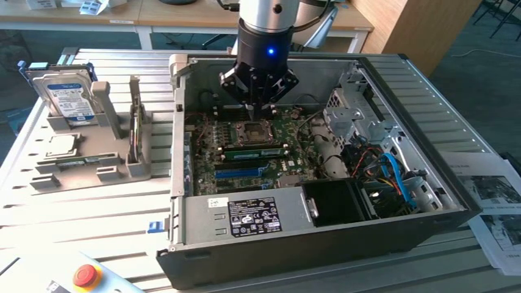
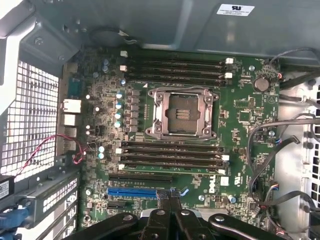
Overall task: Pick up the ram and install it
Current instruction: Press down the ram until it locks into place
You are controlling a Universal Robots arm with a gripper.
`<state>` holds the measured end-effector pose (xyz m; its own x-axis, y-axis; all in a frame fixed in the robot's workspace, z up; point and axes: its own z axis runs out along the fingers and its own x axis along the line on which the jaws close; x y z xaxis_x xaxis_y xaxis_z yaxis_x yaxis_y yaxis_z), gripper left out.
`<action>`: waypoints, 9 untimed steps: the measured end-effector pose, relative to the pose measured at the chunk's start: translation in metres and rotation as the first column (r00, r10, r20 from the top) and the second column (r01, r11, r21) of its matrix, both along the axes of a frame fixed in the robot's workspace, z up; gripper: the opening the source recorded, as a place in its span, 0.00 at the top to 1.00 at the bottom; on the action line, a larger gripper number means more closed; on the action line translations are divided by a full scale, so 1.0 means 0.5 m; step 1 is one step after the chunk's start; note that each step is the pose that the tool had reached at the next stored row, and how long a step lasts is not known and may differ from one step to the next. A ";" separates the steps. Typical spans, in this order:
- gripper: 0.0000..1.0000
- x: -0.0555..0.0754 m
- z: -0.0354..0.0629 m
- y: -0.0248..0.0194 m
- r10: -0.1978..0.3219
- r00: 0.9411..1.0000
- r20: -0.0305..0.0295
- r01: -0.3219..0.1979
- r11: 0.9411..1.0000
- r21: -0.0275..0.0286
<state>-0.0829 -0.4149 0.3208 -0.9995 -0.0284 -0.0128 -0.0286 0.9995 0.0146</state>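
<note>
black gripper point(image 2: 169, 210) fingers pressed together, gripping nothing i can make out, above the motherboard point(image 2: 240, 115) inside the open case point(image 1: 269, 244).

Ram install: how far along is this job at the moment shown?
Looks done: a green ram stands in a slot just below the CPU socket on the motherboard. Whether it is latched cannot be told. In hand: the gripper hangs over the board by the socket, inside the open case. It holds nothing. Left: at most, confirming the seating.
</note>
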 end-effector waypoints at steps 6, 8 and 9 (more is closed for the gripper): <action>0.90 0.000 0.000 -0.0001 -0.012 1.000 -0.003 0.012 1.000 0.000; 0.90 0.000 0.000 -0.0001 -0.049 0.999 -0.003 0.049 0.999 0.000; 0.90 0.000 0.000 -0.0001 -0.067 0.998 -0.003 0.067 0.998 0.000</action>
